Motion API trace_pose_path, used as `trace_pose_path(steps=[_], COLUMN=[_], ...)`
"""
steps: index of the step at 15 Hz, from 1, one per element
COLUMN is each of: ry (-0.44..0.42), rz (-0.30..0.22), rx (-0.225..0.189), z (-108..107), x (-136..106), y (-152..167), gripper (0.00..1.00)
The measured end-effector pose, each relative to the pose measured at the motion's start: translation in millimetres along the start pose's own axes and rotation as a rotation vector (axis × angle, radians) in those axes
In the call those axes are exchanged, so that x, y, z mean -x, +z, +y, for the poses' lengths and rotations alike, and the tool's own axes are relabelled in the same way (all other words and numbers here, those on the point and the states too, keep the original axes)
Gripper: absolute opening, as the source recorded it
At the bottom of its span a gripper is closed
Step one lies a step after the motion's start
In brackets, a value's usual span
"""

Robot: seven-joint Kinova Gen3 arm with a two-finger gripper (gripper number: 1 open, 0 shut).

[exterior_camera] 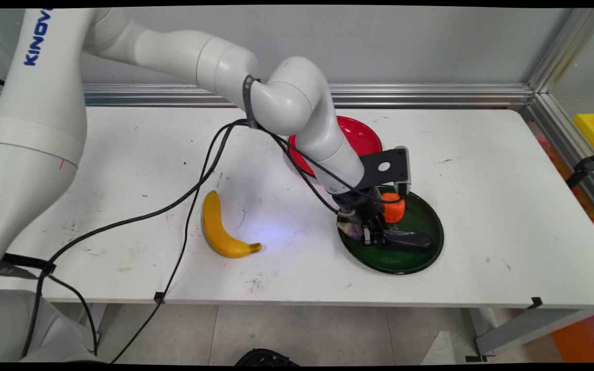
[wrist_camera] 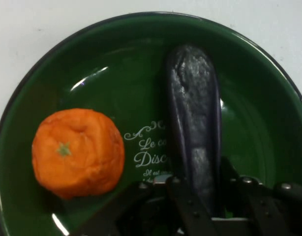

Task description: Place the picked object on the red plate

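A dark green plate sits right of the table's middle. On it lie a dark purple eggplant and an orange fruit. My gripper is down on the plate's left part, its fingers pressed against both sides of the eggplant's near end. The eggplant lies flat on the plate, stretching away from the hand. The orange sits beside it, apart from the fingers. The eggplant's stem end shows left of the fingers in the main view.
A red plate stands behind the green one, partly hidden by the arm. A yellow banana lies on the table left of centre. Black cables hang from the arm across the table's left half.
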Motion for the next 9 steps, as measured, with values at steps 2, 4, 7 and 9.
trace_pose_path(steps=[2,4,7,9], ry=[0.004,0.008,0.011,0.013], rz=[0.0,0.003,0.011,0.019], rx=[0.001,0.0,-0.003,-0.007], z=[-0.4,-1.9,-8.5,-17.5], x=[-0.7,-2.8,-10.8,-18.9], y=[-2.0,-5.6,-19.2,-36.5], gripper=[0.0,0.0,0.0,0.0])
